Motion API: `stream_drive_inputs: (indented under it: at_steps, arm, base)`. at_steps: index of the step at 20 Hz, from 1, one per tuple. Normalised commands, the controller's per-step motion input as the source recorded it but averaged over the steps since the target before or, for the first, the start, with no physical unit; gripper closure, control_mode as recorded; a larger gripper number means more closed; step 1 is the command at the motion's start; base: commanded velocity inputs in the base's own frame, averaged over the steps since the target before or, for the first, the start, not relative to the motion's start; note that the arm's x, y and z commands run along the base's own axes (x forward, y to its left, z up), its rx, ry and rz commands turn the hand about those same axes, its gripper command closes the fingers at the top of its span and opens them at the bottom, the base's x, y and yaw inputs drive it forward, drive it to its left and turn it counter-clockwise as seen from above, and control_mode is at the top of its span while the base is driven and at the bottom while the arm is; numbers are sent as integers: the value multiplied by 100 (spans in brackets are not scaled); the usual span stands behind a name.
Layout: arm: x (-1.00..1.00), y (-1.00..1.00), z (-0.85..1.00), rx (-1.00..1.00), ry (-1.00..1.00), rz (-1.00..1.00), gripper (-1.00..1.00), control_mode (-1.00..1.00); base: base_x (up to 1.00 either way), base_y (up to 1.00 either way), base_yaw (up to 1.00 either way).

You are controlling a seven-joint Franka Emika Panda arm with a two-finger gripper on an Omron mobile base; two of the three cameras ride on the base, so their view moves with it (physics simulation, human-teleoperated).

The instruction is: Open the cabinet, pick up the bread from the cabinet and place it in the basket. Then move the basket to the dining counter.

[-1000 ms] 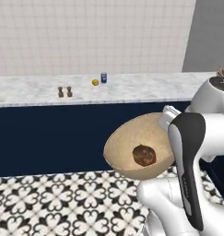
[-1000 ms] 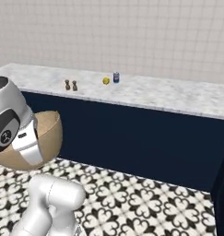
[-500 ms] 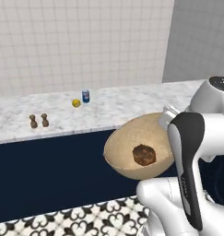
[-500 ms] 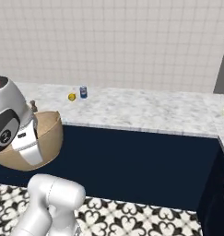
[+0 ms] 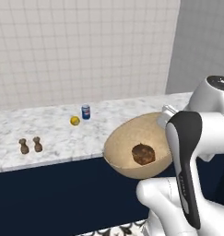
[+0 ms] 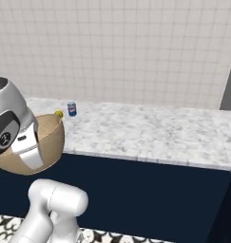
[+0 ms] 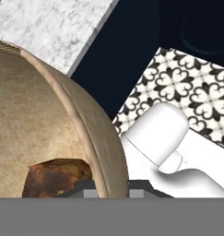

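The tan, speckled, bowl-shaped basket (image 5: pixel 127 150) hangs in the air just in front of the dining counter (image 5: pixel 53 133), tilted. The gripper (image 7: pixel 112 186) pinches its rim between closed fingers. Inside lies the brown crusty bread (image 5: pixel 143 154).

Dining counter (image 5: pixel 53 133) bears shakers (image 5: pixel 30 145), lemon (image 5: pixel 74 120), can (image 5: pixel 85 111).
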Motion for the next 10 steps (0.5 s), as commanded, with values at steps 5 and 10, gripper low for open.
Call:
stream_drive_inputs:
  at_steps: [5,10]
  arm:
    - [0,0,0,0,0,0,100,100]
    - [0,0,0,0,0,0,100,100]
  base:
    - [55,-50,43]
    - [71,-54,33]
